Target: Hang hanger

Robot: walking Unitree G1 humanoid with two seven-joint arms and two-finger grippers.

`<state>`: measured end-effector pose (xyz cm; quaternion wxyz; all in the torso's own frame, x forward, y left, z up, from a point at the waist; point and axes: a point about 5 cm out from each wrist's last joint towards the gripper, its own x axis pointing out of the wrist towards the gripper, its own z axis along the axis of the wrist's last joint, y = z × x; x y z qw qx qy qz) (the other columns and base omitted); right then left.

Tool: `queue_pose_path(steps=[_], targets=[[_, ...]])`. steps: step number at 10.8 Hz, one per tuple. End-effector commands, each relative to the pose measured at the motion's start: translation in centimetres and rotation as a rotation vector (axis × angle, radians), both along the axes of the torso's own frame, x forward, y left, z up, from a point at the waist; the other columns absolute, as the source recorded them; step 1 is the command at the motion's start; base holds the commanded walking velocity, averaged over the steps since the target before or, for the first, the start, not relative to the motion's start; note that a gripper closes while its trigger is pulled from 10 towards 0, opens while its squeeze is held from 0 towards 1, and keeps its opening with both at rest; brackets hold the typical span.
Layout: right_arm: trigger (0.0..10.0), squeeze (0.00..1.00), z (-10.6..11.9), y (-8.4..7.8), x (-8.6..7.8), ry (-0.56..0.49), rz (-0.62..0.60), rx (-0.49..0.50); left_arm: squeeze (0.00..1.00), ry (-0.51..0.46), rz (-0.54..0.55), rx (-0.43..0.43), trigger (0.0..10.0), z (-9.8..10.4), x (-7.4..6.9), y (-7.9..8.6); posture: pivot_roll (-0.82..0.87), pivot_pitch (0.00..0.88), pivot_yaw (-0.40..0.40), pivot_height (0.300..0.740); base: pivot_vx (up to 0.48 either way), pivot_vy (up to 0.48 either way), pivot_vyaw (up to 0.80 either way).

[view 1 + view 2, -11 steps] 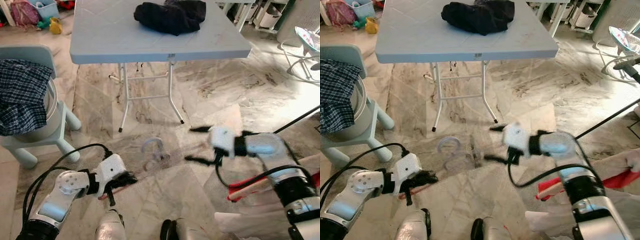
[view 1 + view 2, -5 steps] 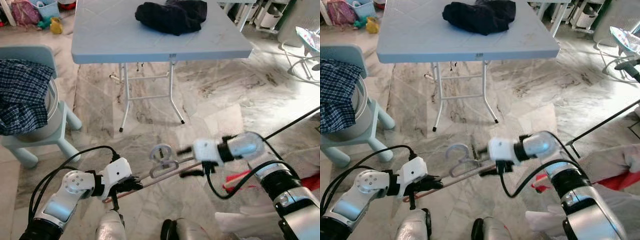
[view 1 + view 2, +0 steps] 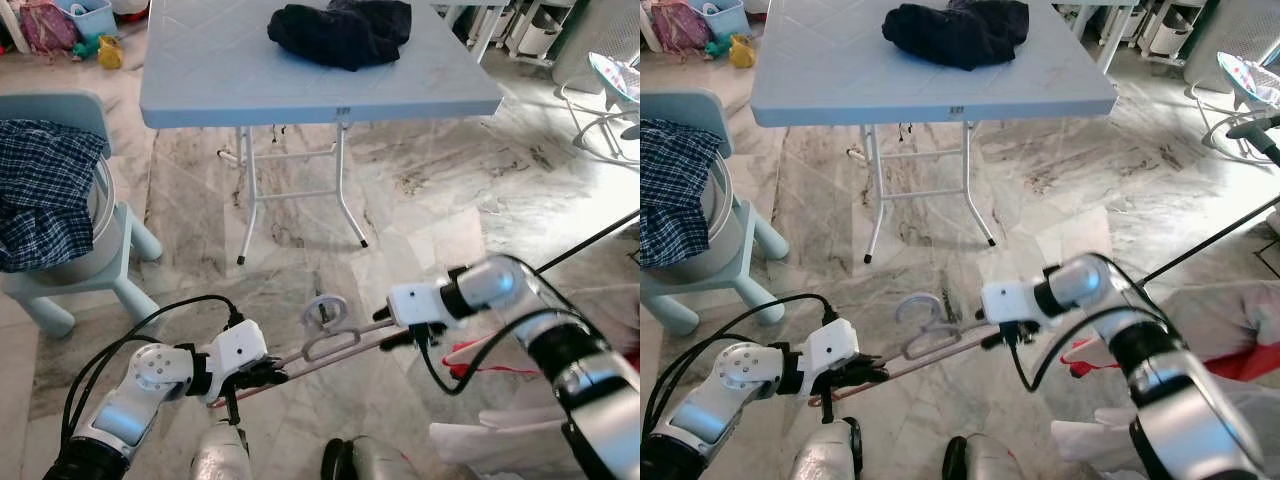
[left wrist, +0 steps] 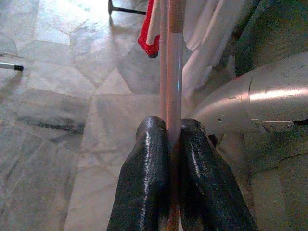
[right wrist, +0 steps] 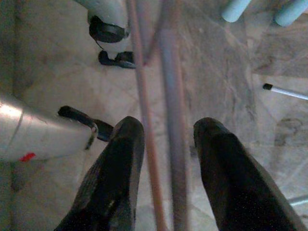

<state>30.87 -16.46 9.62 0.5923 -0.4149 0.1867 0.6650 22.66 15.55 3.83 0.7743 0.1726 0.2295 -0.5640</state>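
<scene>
- The hanger (image 3: 330, 345), a thin pinkish-brown bar with a pale plastic hook at its middle, is being held low over the floor (image 3: 420, 200), close in front of the robot's feet.
- One end of the bar is being pinched tightly by the left gripper (image 3: 268, 374); in the left wrist view the two glossy black rounded fingers (image 4: 147, 178) are being pressed against the rod from both sides.
- The other end is being approached by the right gripper (image 3: 405, 338); in the right wrist view its fingers (image 5: 118, 173) are being held spread apart, with the hanger's bars running through the gap between them and touching neither.
- The hook is being pointed upward and away from the robot, between the two grippers.
- The floor is being shown as polished, veined grey-brown marble slabs.
- A red and white cloth (image 3: 485, 355) is lying on the floor beside the right arm.
- To the left, a pale blue plastic chair (image 3: 70, 270) is being draped with a dark checked shirt (image 3: 40, 190).
- Farther off, a grey folding table (image 3: 200, 70) on thin white metal legs is standing, well apart from the hanger.
- A crumpled black garment (image 3: 340, 30) is lying on the tabletop's far part.
- Beyond the table's left corner, small bright things (image 3: 50, 25) are lying on the floor, too small to be told apart.
</scene>
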Motion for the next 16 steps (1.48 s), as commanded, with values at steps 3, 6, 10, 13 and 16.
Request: queue_pose_path(steps=[3, 6, 10, 13, 16], targets=[[0.0, 0.00, 0.5, -1.0, 0.5, 0.009, -0.004, -0.041, 0.00, -0.023, -0.011, -0.006, 10.0, 0.1, 0.1, -0.3, 0.05, 0.107, -0.095, 0.740, 0.000, 0.000, 0.00], [0.0, 0.00, 0.0, -1.2, 0.4, 0.013, 0.014, -0.085, 0.00, -0.034, -0.019, -0.007, 10.0, 0.2, 0.3, -0.4, 0.05, 0.105, -0.097, 0.740, 0.000, 0.000, 0.00], [0.0, 0.00, -0.6, -1.1, 0.2, -0.016, 0.022, -0.104, 0.00, -0.048, -0.019, -0.011, 10.0, 0.6, 0.5, -0.6, 0.05, 0.106, -0.097, 0.740, 0.000, 0.000, 0.00], [0.0, 0.00, -1.0, -1.7, 1.1, -0.215, -0.105, -0.084, 1.00, -0.258, 0.179, 0.059, 10.0, 0.9, 2.6, 0.3, 0.06, 0.100, -0.103, 0.740, 0.000, 0.000, 0.00], [0.0, 0.00, -4.6, -4.1, -0.6, -0.106, -0.552, 0.098, 1.00, -0.341, 0.533, -0.004, 10.0, 0.8, 3.4, 2.7, 0.07, 0.107, -0.110, 0.740, 0.000, 0.000, 0.00]])
